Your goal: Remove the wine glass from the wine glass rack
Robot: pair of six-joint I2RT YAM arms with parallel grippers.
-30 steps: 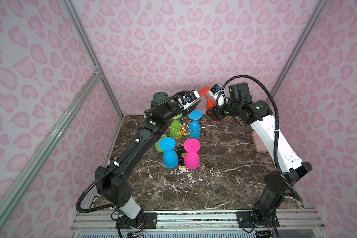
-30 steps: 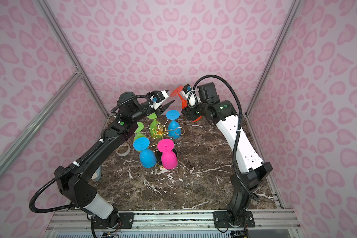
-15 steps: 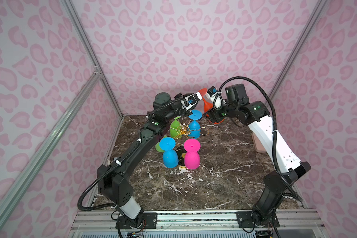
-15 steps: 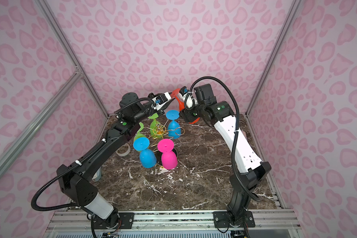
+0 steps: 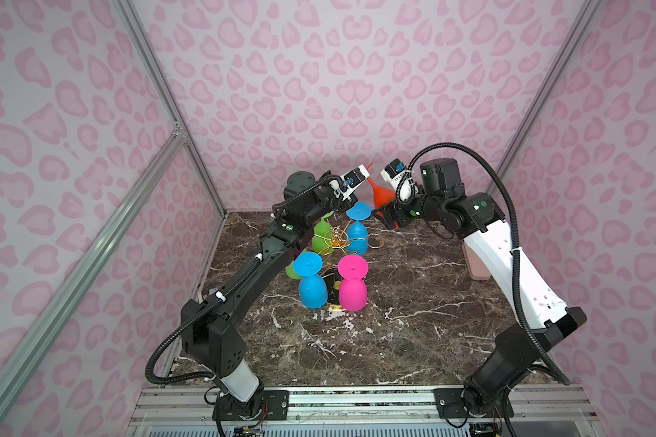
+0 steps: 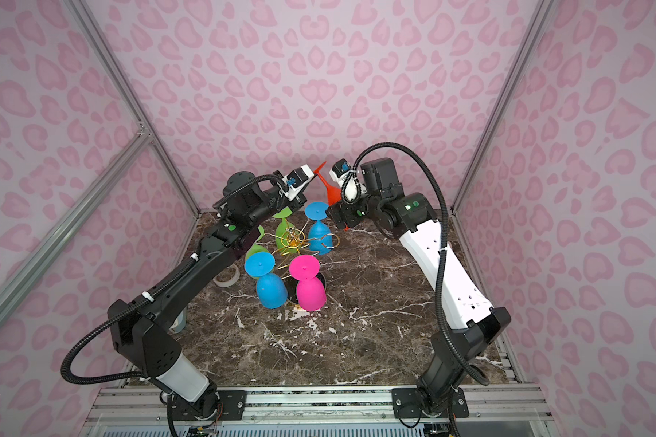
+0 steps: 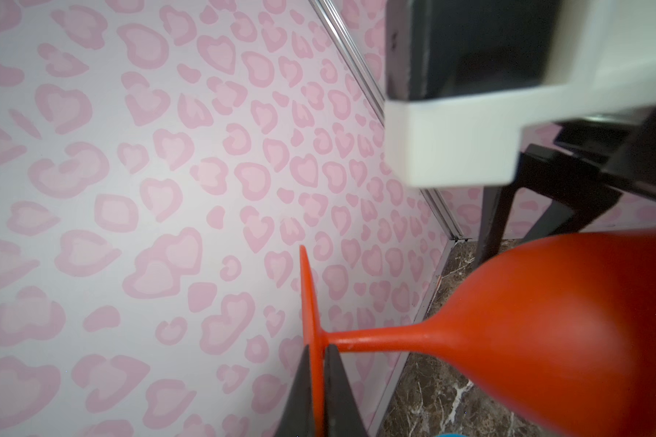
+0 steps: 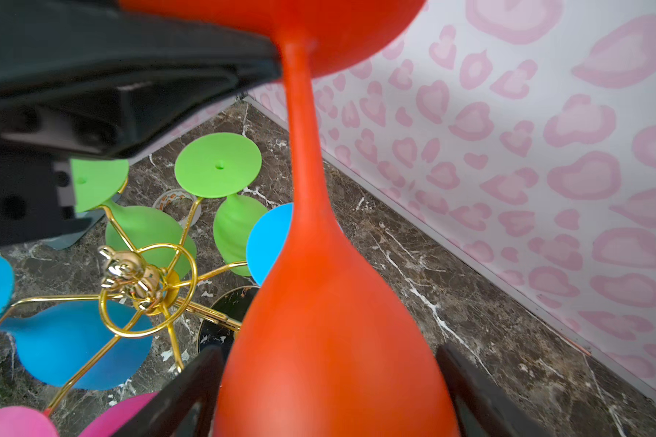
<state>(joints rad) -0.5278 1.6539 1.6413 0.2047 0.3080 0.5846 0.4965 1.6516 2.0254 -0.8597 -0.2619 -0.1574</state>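
Note:
The red wine glass (image 5: 378, 195) (image 6: 332, 191) hangs in the air near the back wall, clear of the rack, tilted foot up between my two grippers. My left gripper (image 7: 317, 363) is shut on the edge of its flat foot (image 7: 306, 302). My right gripper (image 8: 328, 350) is open, its fingers (image 8: 197, 382) straddling the bowl (image 8: 330, 340) with a small gap on one side. The gold wine glass rack (image 5: 336, 240) (image 8: 148, 287) stands just below, with green, blue and pink glasses hanging upside down from its arms.
On the rack hang a blue glass (image 5: 312, 289), a pink glass (image 5: 352, 289), a green one (image 5: 322, 234) and another blue one (image 5: 356, 234). A pink block (image 5: 474, 265) lies at the table's right edge. A tape roll (image 6: 227, 278) lies left of the rack.
My left gripper has closed onto the red glass's foot. The right gripper's jaws have spread wider around the bowl. Both arms shifted only slightly with the glass.

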